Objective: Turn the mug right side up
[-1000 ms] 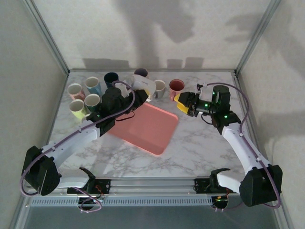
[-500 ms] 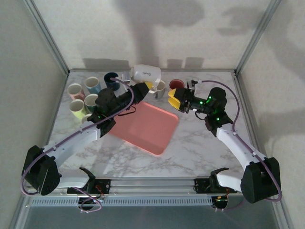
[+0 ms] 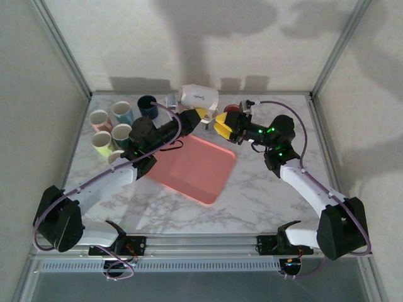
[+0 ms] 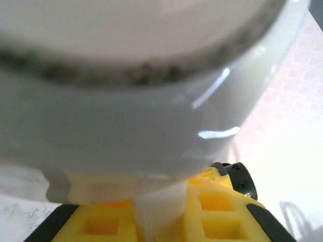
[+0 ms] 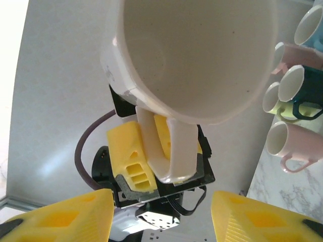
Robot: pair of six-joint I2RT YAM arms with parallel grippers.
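Observation:
A white mug hangs in the air above the table's back middle, tipped on its side. My left gripper is shut on its handle from below. In the left wrist view the mug's wall looms over the gripper, whose yellow pads clamp the handle. My right gripper stands just right of the mug, open and holding nothing. From the right wrist, the mug's open mouth faces the camera, with the handle pinched between the left gripper's yellow fingers. The right gripper is spread wide below.
A pink tray lies in the middle of the marble table. Several upright mugs cluster at the back left, one of them dark blue. A red mug stands behind the right gripper. Frame posts line the sides.
The left arm has lifted the white mug up and toward the back, tipping its mouth to the right. The right gripper has moved left toward the mug, its jaws narrowing somewhat.

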